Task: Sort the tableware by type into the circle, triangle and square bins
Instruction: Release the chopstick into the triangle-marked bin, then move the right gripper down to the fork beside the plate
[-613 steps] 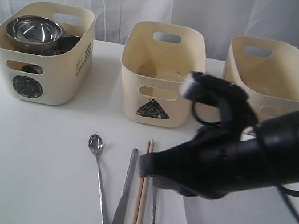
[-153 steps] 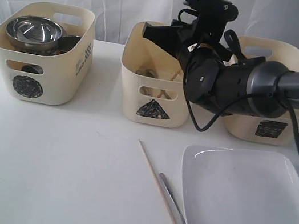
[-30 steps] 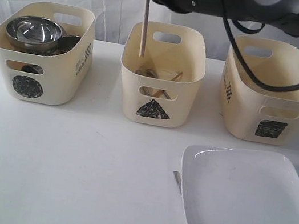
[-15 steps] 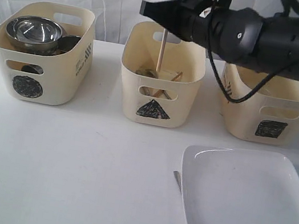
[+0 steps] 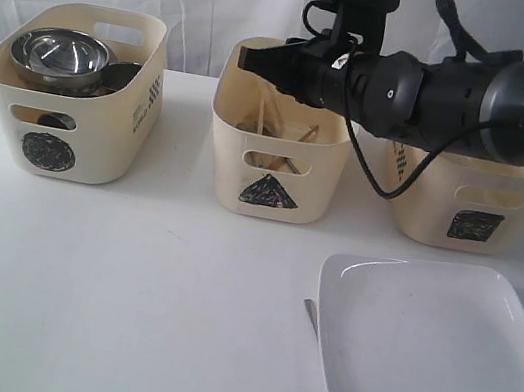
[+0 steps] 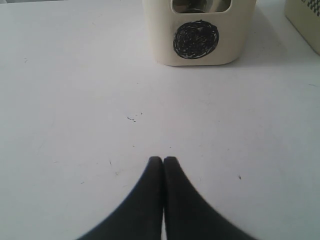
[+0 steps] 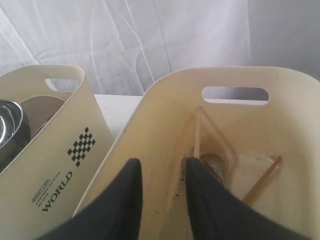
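My right gripper (image 5: 256,59) hovers over the near-left rim of the triangle bin (image 5: 273,162); its jaws stand open with nothing between them (image 7: 161,167). Inside that bin (image 7: 280,120) a pale chopstick (image 7: 196,134) leans in a corner. A second chopstick (image 7: 262,177) lies slanted, beside a steel spoon (image 7: 214,163). The circle bin (image 5: 61,125) on the left holds stacked steel bowls (image 5: 62,54). The square bin (image 5: 445,193) is on the right. The white square plate (image 5: 436,359) lies in front of it, with a knife tip (image 5: 310,311) poking out at its left edge. My left gripper (image 6: 163,161) is shut over bare table, facing the circle bin (image 6: 200,30).
White curtains hang close behind the bins. The black right arm (image 5: 443,91) stretches across above the square bin. The white table (image 5: 121,303) lies in front of the bins. The left arm is out of the exterior view.
The chopstick that hung upright from my right gripper over the triangle bin has been let go and now rests inside. The right gripper opened and dropped lower. The left gripper stayed still.
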### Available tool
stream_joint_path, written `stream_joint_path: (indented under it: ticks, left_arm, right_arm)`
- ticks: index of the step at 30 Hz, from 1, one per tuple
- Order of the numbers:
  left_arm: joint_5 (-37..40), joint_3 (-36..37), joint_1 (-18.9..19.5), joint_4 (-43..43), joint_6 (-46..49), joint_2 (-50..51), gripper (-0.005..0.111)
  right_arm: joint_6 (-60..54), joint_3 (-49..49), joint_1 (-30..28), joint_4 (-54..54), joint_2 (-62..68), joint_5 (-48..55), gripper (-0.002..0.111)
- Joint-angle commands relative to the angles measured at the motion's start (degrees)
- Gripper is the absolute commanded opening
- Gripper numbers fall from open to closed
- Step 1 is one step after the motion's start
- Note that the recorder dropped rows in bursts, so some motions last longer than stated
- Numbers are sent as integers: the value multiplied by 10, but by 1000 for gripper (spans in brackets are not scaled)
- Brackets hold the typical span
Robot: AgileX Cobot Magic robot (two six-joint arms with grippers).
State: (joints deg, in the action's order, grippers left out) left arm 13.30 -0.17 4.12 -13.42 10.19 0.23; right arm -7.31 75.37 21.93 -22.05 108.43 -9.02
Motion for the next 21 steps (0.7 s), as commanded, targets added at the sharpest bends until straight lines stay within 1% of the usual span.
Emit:
stream_joint_path:
  ticks: [1, 4, 6, 8, 10, 13, 14, 18, 21]
  left_arm:
    - [1, 2, -3, -3, 1, -2, 0]
    - [1, 2, -3, -3, 1, -2, 0]
    - [1, 2, -3, -3, 1, -2, 0]
    - [1, 2, -3, -3, 1, -2, 0]
    - [1, 2, -3, -3, 1, -2, 0]
    - [1, 2, -3, -3, 1, -2, 0]
    - [1, 2, -3, -3, 1, -2, 0]
    - [1, 2, -3, -3, 1, -2, 0]
    - [1, 2, -3, -3, 1, -2, 0]
  right_arm:
    - [-6, -1, -3, 2, -17, 8, 29]
    - [-3, -1, -3, 2, -42, 59, 29]
    - [-3, -1, -3, 2, -66, 124, 29]
    - [-3, -1, -3, 2, -91, 195, 26]
    - [-4, -1, -3, 4, -113, 265, 19]
    - [-4, -1, -3, 31, -137, 359, 3]
    - [-4, -1, -3, 36, -141, 380, 0]
    - [-1, -4, -2, 39, -146, 480, 0]
    - [-1, -30, 3, 39, -146, 541, 0]
